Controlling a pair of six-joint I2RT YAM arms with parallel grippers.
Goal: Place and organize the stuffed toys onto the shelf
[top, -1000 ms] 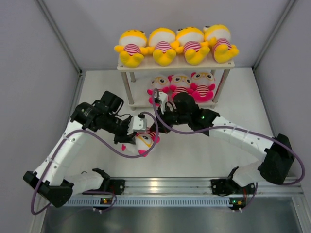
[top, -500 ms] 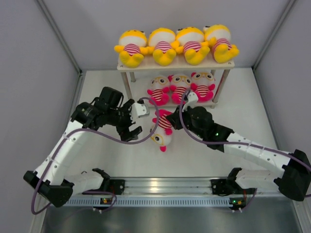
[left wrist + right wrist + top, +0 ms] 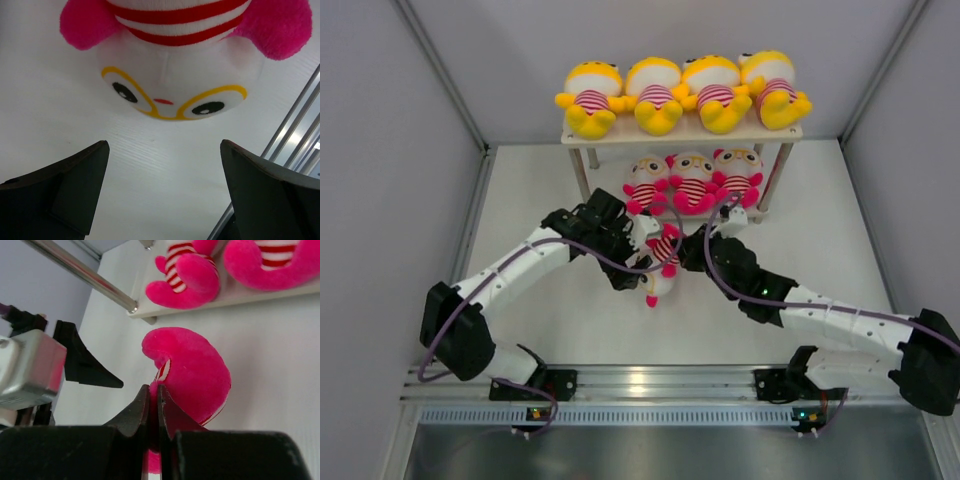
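Standing at the far end of the white table (image 3: 540, 310): two-tier shelf of pale boards on thin metal legs (image 3: 685, 137). Top tier full, with four yellow plush dolls in red-and-white striped shirts (image 3: 656, 92) side by side. Lower tier holds three pink-limbed plush dolls in striped shirts (image 3: 692, 180), with a gap at its left end.

The eighth doll (image 3: 660, 262), pink-limbed with a whitish face, is just in front of the lower tier, head toward the arm bases. Cannot tell if it rests on the table.

Right gripper (image 3: 153, 390) is pinched narrow on one pink limb. Left gripper (image 3: 164, 145) is spread wide and holds nothing, its fingers on either side of the doll's face and apart from it.

Step in hand, by my reading: placing the last doll. The next move calls for turning it upright and carrying it into the left gap without knocking its neighbours.
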